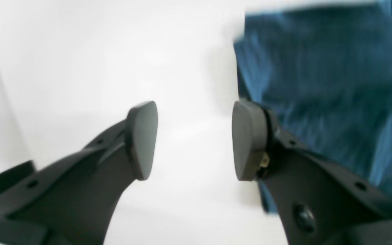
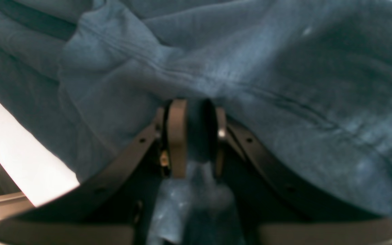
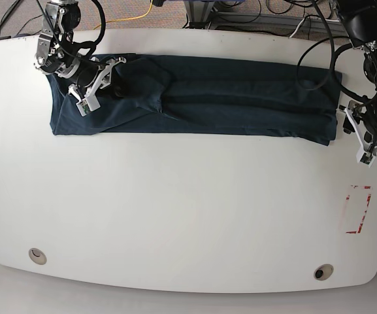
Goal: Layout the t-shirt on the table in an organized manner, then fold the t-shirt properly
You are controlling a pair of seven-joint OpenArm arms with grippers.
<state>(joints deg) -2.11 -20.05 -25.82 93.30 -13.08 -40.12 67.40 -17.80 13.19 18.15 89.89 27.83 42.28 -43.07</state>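
The dark navy t-shirt (image 3: 227,98) lies as a long strip across the far half of the white table (image 3: 188,209). At the strip's left end my right gripper (image 2: 196,136) is shut on a bunched fold of the t-shirt (image 2: 250,68), and cloth fills the space between its fingers. In the base view that gripper (image 3: 115,82) sits on top of the cloth. My left gripper (image 1: 196,139) stands open over bare table (image 1: 114,51), nothing between its pads. The t-shirt's right end (image 1: 318,85) lies just beside its right finger (image 1: 248,139). Motion blur smears the left wrist view.
A red tape rectangle (image 3: 357,209) marks the table near the right edge, below the left arm (image 3: 374,111). Two round grommet holes (image 3: 38,255) (image 3: 322,271) sit near the front edge. Cables (image 3: 208,13) run along the floor behind the table's far edge.
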